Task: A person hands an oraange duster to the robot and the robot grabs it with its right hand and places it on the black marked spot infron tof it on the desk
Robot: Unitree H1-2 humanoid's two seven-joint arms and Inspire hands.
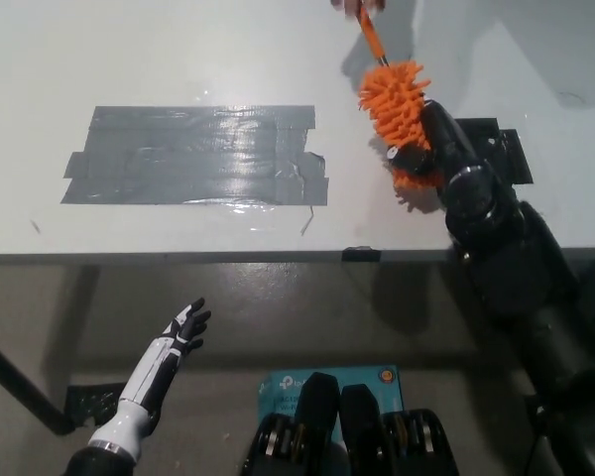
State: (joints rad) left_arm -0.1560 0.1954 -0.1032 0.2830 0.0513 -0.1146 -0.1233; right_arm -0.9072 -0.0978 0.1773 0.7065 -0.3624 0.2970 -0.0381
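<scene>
- The black right hand (428,139) is over the right part of the desk, its fingers wrapped around the orange duster (397,104) — clenched on the fluffy head, which bulges out on both sides of the grip.
- The duster sits above the desktop, well to the right of the marked spot, with its thin orange handle running up toward the top edge of the picture.
- At that top edge a person's hand (355,6) pinches the end of the handle; only the fingertips show.
- The black right arm runs from the hand down to the bottom right corner, crossing the front edge of the desk.
- Just behind the right hand a small dark flat patch (501,149) lies on the desk; what it is cannot be made out.
- The desk (178,50) is a pale, slightly glossy white surface with soft shadows at the upper right.
- The marked spot (196,156) is a wide patch of overlapping dark grey tape strips, shiny with glare — left of centre, nothing on it.
- Below the desk's front edge the floor (59,317) is a dull grey-brown.
- The white left hand (183,327) rests low at the lower left, below the desk edge, fingers spread and holding nothing.
- A blue box (278,389) lies on the floor near the bottom middle.
</scene>
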